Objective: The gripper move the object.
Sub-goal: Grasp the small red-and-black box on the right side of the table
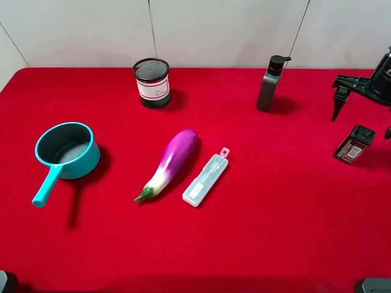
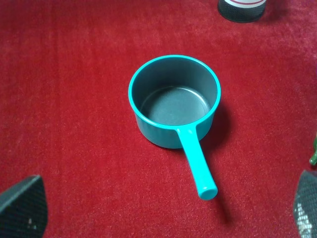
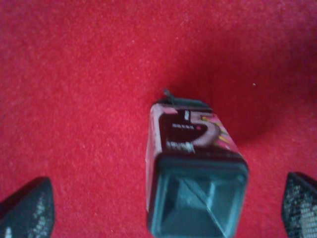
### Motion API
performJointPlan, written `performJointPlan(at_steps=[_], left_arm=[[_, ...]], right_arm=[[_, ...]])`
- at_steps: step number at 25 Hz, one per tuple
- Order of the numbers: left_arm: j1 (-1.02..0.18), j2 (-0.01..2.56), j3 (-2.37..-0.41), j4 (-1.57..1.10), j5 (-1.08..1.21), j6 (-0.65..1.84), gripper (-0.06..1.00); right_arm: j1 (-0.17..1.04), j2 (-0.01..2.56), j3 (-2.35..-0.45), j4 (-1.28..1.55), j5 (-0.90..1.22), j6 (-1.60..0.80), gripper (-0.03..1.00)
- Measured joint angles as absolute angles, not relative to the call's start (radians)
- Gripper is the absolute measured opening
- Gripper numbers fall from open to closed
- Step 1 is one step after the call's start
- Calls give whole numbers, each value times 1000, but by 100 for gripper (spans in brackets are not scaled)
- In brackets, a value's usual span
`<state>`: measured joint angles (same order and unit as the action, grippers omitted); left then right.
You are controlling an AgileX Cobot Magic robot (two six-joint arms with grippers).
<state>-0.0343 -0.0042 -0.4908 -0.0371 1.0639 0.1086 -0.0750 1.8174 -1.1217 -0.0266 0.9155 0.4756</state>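
Note:
The object, a small black box (image 1: 353, 144) with a slanted top and a red-and-white label, lies on the red cloth at the far right. My right gripper (image 1: 363, 116) hangs just above and behind it, open. In the right wrist view the box (image 3: 195, 173) sits between the two wide-apart fingertips (image 3: 27, 208) of the right gripper (image 3: 163, 206), untouched. My left gripper (image 2: 163, 206) is open and empty, with its fingertips (image 2: 22, 208) at the corners of the left wrist view, over the cloth near a teal saucepan (image 2: 173, 101).
The teal saucepan (image 1: 67, 149) sits at the left. A mesh cup (image 1: 151, 82) stands at the back. An eggplant (image 1: 170, 162) and a translucent flat case (image 1: 206, 179) lie mid-table. A dark grey pump bottle (image 1: 269, 83) stands back right, left of the right gripper.

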Motion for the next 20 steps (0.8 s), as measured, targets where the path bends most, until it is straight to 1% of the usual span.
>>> performJointPlan(at_steps=[4, 20], left_arm=[[-34, -4, -491, -37, 1064, 109, 98], [-34, -4, -491, -37, 1064, 109, 98]], right_arm=[[-98, 1856, -1122, 0, 910, 477, 69], [-99, 1951, -1121, 22, 893, 471, 69]])
